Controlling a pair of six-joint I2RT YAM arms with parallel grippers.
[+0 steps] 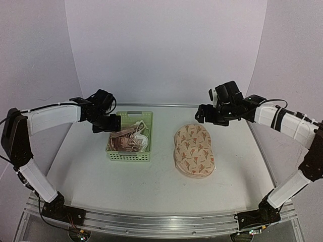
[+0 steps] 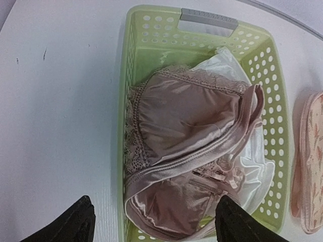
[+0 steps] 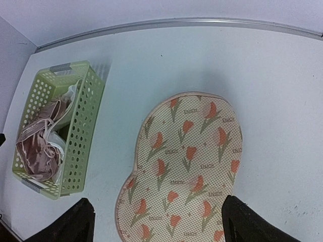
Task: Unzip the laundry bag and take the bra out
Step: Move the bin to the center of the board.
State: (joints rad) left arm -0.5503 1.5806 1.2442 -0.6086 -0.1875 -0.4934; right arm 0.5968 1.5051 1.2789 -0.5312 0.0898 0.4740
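The laundry bag (image 1: 194,150) lies flat on the table at centre right, beige with reddish tulip motifs. It fills the middle of the right wrist view (image 3: 186,166) and its edge shows in the left wrist view (image 2: 309,166). I cannot see its zip. A pink satin bra (image 1: 129,141) lies in the green basket, also seen in the wrist views (image 2: 186,141) (image 3: 36,146). My left gripper (image 1: 107,124) (image 2: 156,224) is open and empty above the basket's left side. My right gripper (image 1: 208,115) (image 3: 159,224) is open and empty above the bag's far end.
The light green slotted basket (image 1: 128,157) (image 2: 276,91) (image 3: 83,131) stands left of the bag, with white fabric (image 2: 255,176) under the bra. A raised metal rim (image 3: 176,22) bounds the table's far edge.
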